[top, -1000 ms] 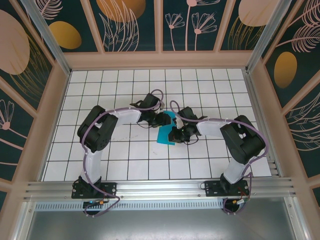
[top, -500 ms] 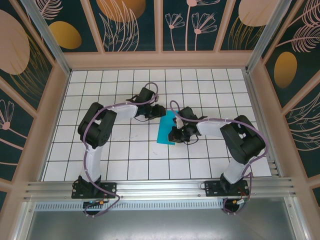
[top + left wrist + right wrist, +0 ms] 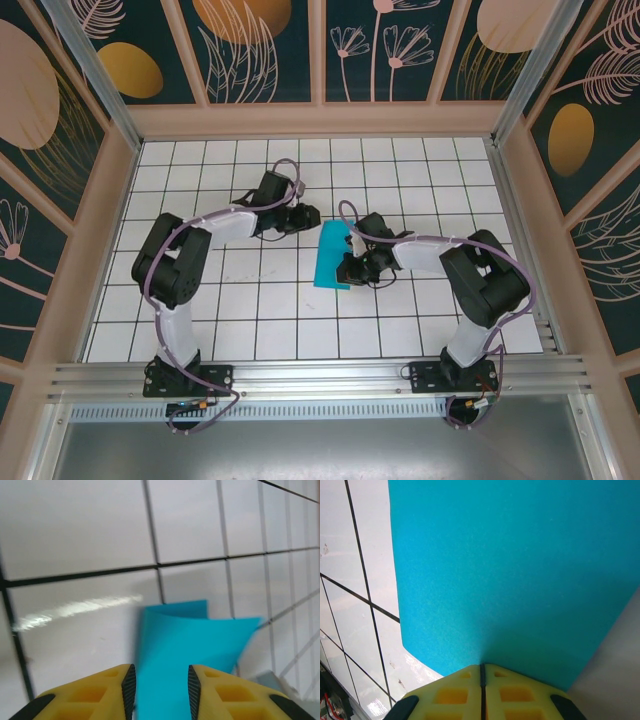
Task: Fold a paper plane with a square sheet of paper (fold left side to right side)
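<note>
A robotics lab's enclosed test cell: the left arm (image 3: 165, 265) and the right arm (image 3: 485, 275), both black and white, stand bolted to an aluminium rail (image 3: 320, 375) at the near edge of a white table (image 3: 250, 310) ruled in a black grid. Wood-framed wall panels (image 3: 265, 50) printed with stylised leaves and flowers box the bench in on three sides, marking it as a purpose-built research rig, not a home or a shop.

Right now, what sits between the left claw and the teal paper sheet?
Nothing but bare white gridded tabletop lies between the left claw and the thin teal-cyan square sheet of paper; the top external view shows that gap.
</note>
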Robot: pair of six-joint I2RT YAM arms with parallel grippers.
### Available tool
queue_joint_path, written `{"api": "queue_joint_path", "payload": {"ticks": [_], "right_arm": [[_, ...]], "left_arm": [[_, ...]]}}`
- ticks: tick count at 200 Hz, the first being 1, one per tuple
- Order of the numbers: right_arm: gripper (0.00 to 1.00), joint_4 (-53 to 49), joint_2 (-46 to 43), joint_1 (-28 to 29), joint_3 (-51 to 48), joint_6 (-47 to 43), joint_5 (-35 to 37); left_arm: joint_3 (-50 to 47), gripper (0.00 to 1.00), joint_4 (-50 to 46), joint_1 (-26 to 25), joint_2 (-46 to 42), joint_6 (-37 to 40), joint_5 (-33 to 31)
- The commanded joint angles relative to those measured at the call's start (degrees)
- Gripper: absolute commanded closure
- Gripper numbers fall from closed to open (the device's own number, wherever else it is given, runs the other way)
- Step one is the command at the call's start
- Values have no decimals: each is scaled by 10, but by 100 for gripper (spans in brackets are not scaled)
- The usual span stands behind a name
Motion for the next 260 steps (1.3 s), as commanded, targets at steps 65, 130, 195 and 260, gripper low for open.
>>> {"api": "queue_joint_path", "payload": {"ticks": [65,130,195,260], "right_arm": [[91,-91,39,0,-14,-13,78],[90,-100,39,1,-12,-15,85],[90,-105,41,0,-12,-20,85],[90,-103,41,0,-16,-21,82]], "left_arm": [[48,66,33,-40,86,-18,54],[85,64,-16,-35,131,9,-35],[112,62,-16,-17,147,10,-61],[172,60,-32,2,177,13,-61]]}}
